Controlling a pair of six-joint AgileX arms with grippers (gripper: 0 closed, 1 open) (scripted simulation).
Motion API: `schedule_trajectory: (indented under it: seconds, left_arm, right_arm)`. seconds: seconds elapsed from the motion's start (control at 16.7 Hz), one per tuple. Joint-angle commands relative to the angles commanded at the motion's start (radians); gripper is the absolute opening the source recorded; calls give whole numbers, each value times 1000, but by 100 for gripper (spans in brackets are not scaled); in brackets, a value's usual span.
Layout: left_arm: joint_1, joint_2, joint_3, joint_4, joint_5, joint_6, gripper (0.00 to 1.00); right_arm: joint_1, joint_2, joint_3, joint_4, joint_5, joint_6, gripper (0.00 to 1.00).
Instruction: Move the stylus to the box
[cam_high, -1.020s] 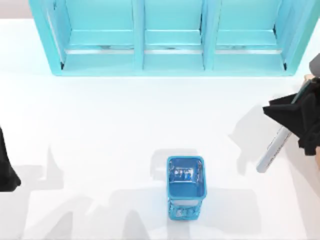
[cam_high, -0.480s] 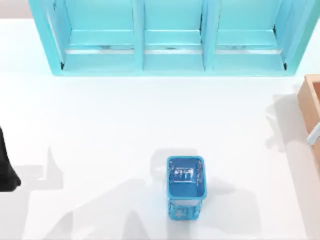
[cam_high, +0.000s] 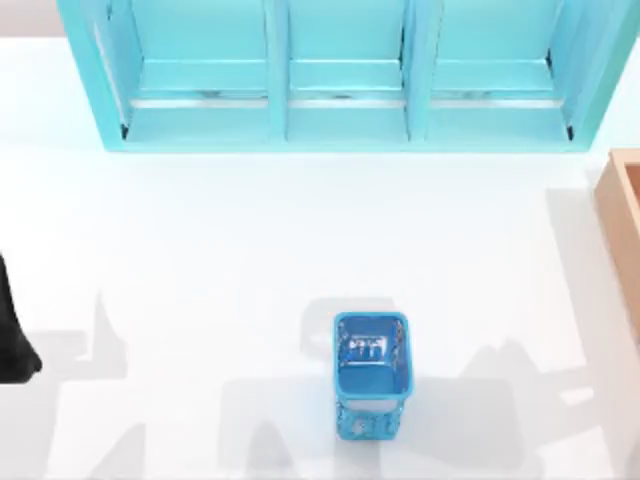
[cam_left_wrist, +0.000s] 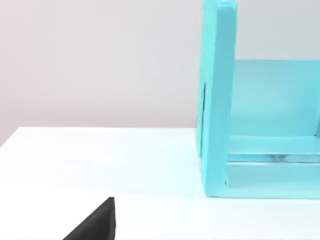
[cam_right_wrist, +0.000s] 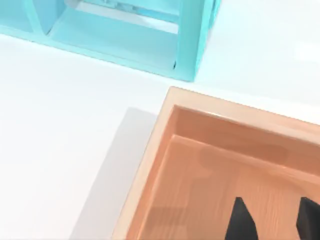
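Over the tan box (cam_right_wrist: 165, 145), my right gripper (cam_right_wrist: 272, 220) hangs with its two black fingertips (cam_right_wrist: 242, 220) spread apart and nothing between them, the wooden floor of the box plain in the gap. From above, the box (cam_high: 622, 215) sits at the right edge of the table (cam_high: 250, 240), only its thick left wall inside the picture. I cannot tell where the stylus is: the part of the box floor my right wrist camera takes in is bare.

My left arm (cam_high: 12, 330) is parked at the left edge of the table; whether its fingers are spread or closed I cannot tell.

A small blue mesh pen holder (cam_high: 371, 372) stands near the front edge, about midway along it. A big turquoise shelf unit (cam_high: 340, 75) runs along the back edge.
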Motion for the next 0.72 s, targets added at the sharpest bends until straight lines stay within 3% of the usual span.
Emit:
schedule_trajectory:
  seconds: [0.42,0.72]
  left_arm:
    - [0,0,0,0,0,0,100]
    - [0,0,0,0,0,0,100]
  right_arm:
    - [0,5,-14,11,8,-2,0]
    - [36,45,-124,207,39,37,0]
